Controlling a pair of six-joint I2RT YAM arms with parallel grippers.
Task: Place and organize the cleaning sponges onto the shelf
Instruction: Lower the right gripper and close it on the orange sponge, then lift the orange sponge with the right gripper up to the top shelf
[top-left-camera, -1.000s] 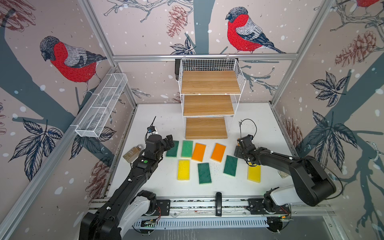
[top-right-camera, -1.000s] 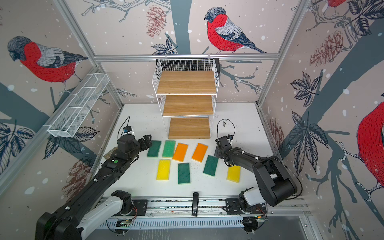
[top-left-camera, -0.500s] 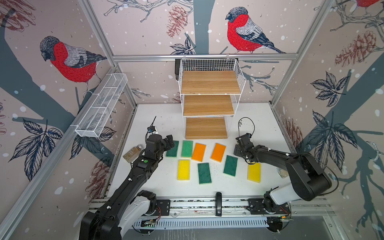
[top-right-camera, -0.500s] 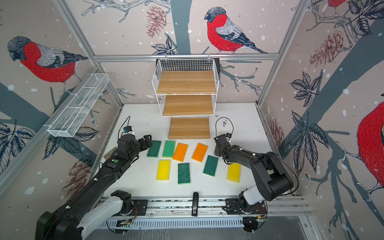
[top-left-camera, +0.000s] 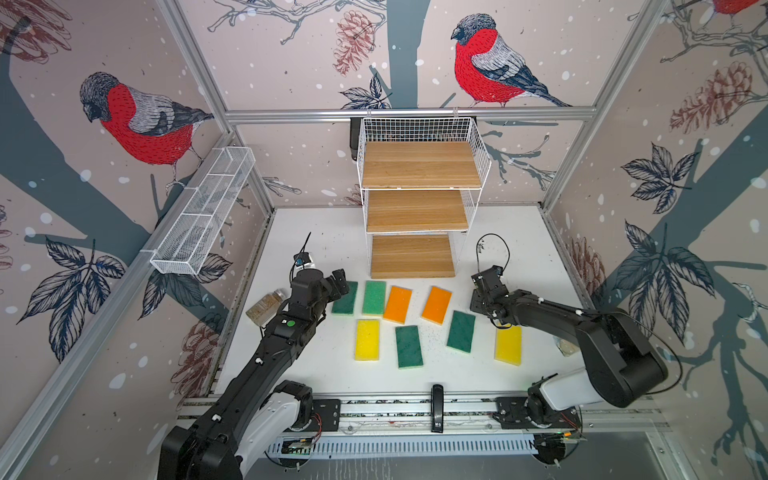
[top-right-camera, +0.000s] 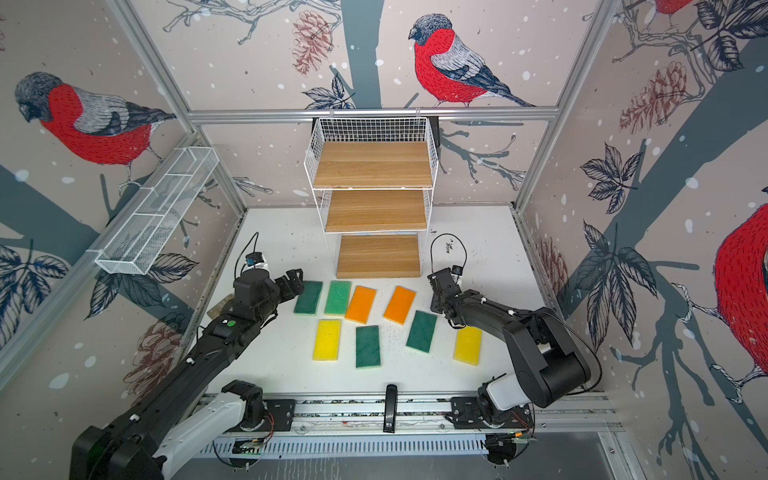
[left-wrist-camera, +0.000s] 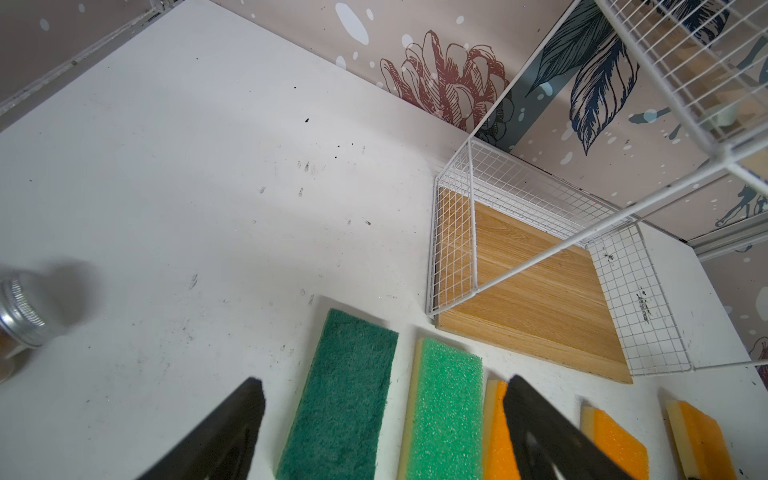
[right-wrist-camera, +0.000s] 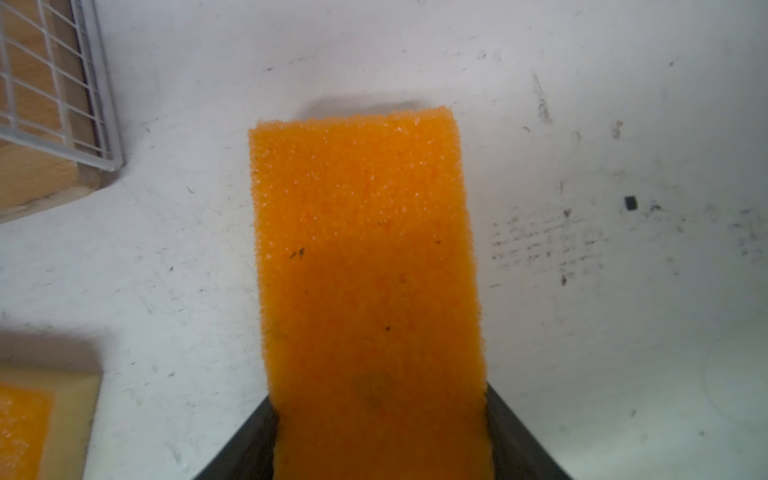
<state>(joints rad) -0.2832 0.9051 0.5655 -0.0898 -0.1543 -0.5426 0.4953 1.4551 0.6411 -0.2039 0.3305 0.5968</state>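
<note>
Our right gripper (right-wrist-camera: 380, 399), wide a second ago, now clamps an orange sponge (right-wrist-camera: 365, 249) on the tabletop (right-wrist-camera: 582, 124) beside the bare shelf (top-left-camera: 411, 255), likely starting pickup; our left gripper (left-wrist-camera: 385, 382) stays wide apart.

Paired high views overlap; wrist cameras close-up.

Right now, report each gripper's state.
Left gripper: open, holding nothing.
Right gripper: closed on the orange sponge.
</note>
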